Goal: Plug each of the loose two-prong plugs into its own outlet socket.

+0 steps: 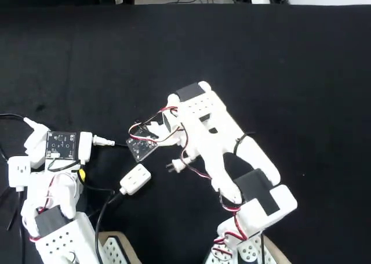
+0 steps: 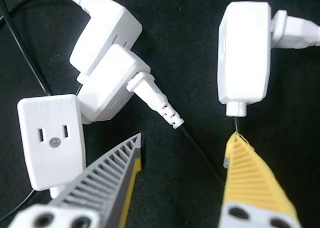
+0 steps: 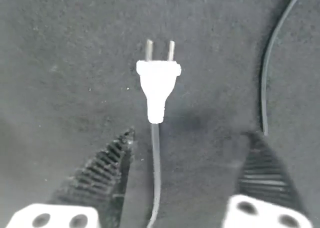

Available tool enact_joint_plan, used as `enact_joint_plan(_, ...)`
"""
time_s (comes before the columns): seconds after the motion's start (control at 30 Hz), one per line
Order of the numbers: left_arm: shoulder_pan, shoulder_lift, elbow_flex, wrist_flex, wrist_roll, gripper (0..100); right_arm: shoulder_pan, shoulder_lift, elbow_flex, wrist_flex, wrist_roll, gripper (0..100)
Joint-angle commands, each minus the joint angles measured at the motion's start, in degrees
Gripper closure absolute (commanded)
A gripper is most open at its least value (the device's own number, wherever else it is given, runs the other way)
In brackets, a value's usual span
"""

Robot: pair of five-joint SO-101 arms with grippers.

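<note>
My black table [image 1: 290,72] carries two white arms: the left arm [image 1: 55,229] at the near-left corner, the right arm [image 1: 220,142] bent low mid-table. The left wrist view shows four white outlet blocks. One outlet socket [image 2: 50,138] faces up empty beside the left gripper [image 2: 186,136], whose fingers are apart. The right wrist view shows one loose two-prong plug [image 3: 157,82] lying flat just ahead of the right gripper [image 3: 191,134], whose fingers are spread with the cord [image 3: 156,178] running between them.

My right arm [image 1: 220,142] stretched from the lower right to mid-frame. A loose two-prong plug [image 1: 174,166] lay just beside it, a white outlet socket [image 1: 135,178] left of that.
</note>
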State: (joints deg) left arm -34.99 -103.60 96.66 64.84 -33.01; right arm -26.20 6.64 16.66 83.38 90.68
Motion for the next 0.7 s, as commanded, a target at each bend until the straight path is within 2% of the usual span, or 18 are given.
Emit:
enact_joint_plan(0.0, 0.6, -0.5, 0.7, 0.6, 0.0, 73, 2.9, -3.0, -5.3, 2.1, -12.9, 61.0)
enact_joint_plan(0.17, 0.6, -0.5, 0.7, 0.6, 0.0, 73, 2.0, -3.0, -6.2, 8.1, -51.0, 60.9)
enact_joint_plan(0.27, 0.5, -0.5, 0.7, 0.6, 0.2, 73, 1.8, -3.0, -4.4, 10.8, -65.8, 60.9)
enact_joint_plan(0.37, 0.3, -0.5, 0.7, 0.6, 0.2, 73, 1.6, -2.9, -1.6, 12.5, -72.5, 60.9)
enact_joint_plan(0.47, 0.3, -0.5, 0.7, 0.6, 0.2, 73, 1.9, -3.0, 2.2, 10.4, -75.5, 61.0)
enact_joint_plan(0.57, 0.3, -0.5, 0.7, 0.6, 0.2, 73, 1.7, -2.6, 5.9, 7.2, -76.0, 61.0)
enact_joint_plan(0.67, 0.3, -0.5, 0.7, 0.6, 0.2, 73, 1.3, -2.5, 9.6, 4.0, -73.0, 61.0)
